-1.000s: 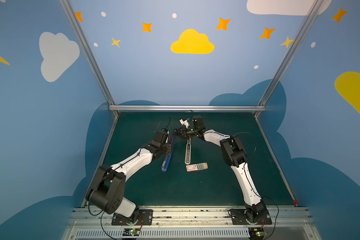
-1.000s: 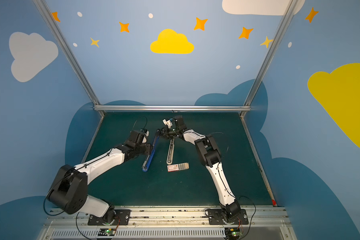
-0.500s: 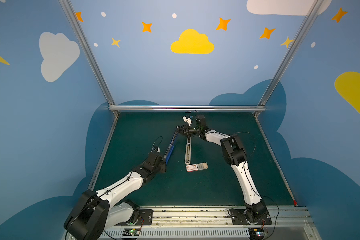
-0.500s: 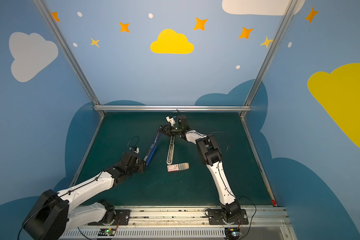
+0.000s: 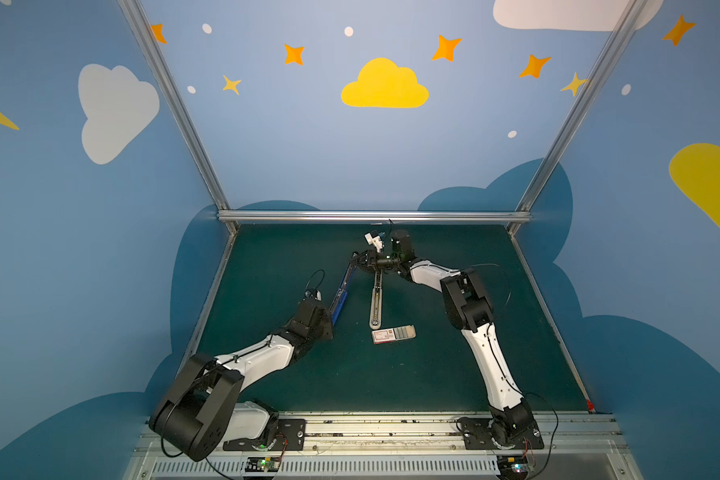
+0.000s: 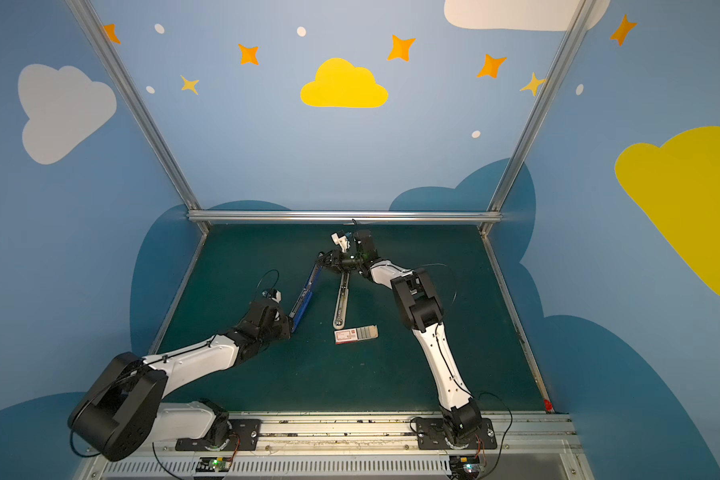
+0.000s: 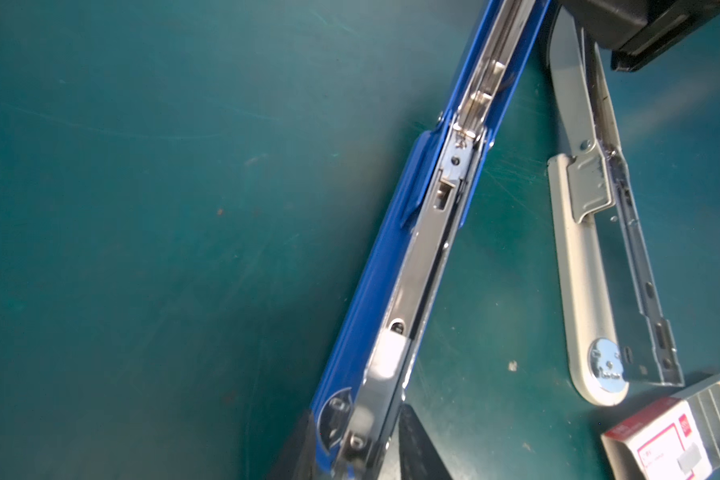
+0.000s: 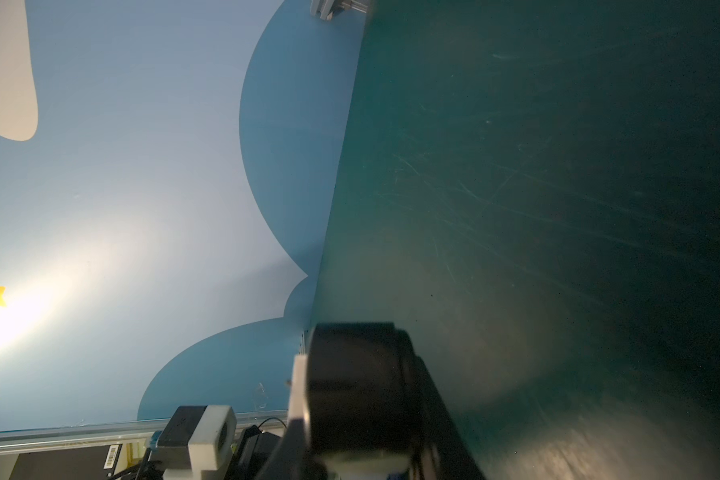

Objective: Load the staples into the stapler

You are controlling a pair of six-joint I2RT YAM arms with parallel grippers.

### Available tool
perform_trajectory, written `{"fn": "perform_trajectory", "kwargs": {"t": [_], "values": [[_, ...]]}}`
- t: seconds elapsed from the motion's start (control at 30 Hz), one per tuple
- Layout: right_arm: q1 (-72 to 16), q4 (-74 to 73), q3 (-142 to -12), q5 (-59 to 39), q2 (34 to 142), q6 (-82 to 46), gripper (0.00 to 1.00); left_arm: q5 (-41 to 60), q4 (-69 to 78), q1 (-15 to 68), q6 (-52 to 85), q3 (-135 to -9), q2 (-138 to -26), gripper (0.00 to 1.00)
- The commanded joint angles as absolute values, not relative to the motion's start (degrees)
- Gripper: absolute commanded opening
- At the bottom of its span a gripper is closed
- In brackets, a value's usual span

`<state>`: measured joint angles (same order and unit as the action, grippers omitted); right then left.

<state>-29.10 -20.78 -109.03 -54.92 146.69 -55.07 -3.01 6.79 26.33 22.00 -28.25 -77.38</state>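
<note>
The left gripper [image 7: 358,451] has drawn back toward 7 o'clock and now pinches the stapler's [image 7: 412,257] blue arm end, so we hold it open; the staples [image 5: 403,332] wait boxed at 3 o'clock of the gripper.

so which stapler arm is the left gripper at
The blue arm: its end is at the left gripper. The grey arm lies apart, ending by the staple box.

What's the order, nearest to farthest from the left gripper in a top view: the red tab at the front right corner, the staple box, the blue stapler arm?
1. blue stapler arm, its near end right at the left gripper.
2. staple box, just to the right.
3. red tab, far front right corner.
</note>
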Motion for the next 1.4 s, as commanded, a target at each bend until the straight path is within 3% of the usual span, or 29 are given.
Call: {"fn": "perform_trajectory", "kwargs": {"t": [0.0, 0.1, 0.17, 0.7, 1.0, 1.37], "values": [[-29.36, -22.16, -111.55, -56.07, 147.64, -55.46, 0.17, -1.16, 7.82, 26.14, 20.67, -30.12, -79.37, 0.35], [-29.36, -21.63, -111.96, -56.07, 147.9, -55.33, 0.17, -0.53, 8.28, 26.16, 20.24, -30.46, -80.58, 0.34], [-29.28, -21.01, -112.64, -56.16, 148.4, -55.2, 0.17, -0.68, 9.02, 26.14, 20.1, -30.16, -80.82, 0.27], [-29.94, -13.82, -115.0, -55.36, 148.48, -49.74, 0.15, -0.21, 12.11, 26.8, 17.86, -31.02, -84.81, 0.04], [-33.58, 1.71, -108.81, -45.28, 136.94, -29.41, 0.16, -2.01, 12.88, 27.12, 17.08, -30.84, -82.59, 0.04], [-40.51, 0.36, -96.16, -34.25, 126.61, -19.23, 0.22, -2.5, 13.33, 26.84, 16.96, -31.2, -80.7, 0.04]]}}
